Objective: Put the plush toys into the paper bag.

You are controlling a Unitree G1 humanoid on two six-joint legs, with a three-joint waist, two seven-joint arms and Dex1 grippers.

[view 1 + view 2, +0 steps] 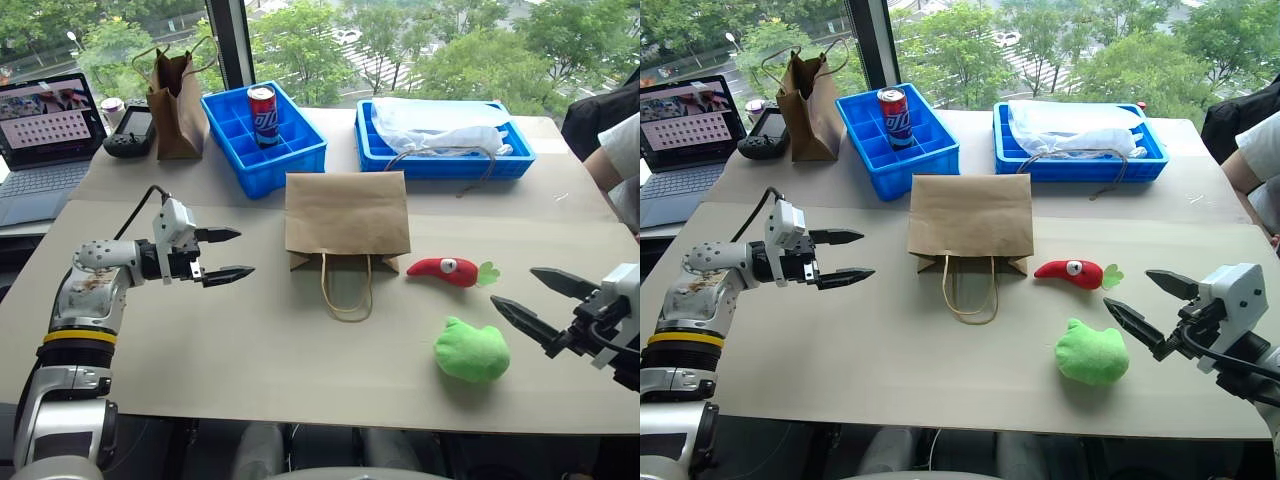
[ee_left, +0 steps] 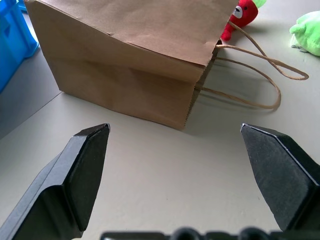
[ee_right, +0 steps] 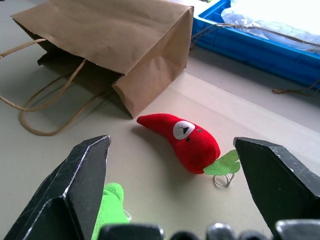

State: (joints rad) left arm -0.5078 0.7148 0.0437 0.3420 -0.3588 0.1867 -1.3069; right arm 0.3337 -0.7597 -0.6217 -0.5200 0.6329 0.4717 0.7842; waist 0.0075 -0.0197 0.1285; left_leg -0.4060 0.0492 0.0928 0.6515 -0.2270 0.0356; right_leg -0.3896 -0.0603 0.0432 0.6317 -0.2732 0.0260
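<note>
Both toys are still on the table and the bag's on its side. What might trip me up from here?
The paper bag lies on its side, its mouth open, but a toy may snag on the rim. It is light and unheld, so pushing the red chili toy in may slide it. The green blob lies near the table edge; a nudge could knock it off.

The table point(image 1: 250, 370) is viewed from above, forward and down, by both eye views. The paper bag point(image 2: 125, 65) is faced closely, low over the tabletop, by both wrist views, which share the red chili toy point(image 3: 182, 140).
</note>
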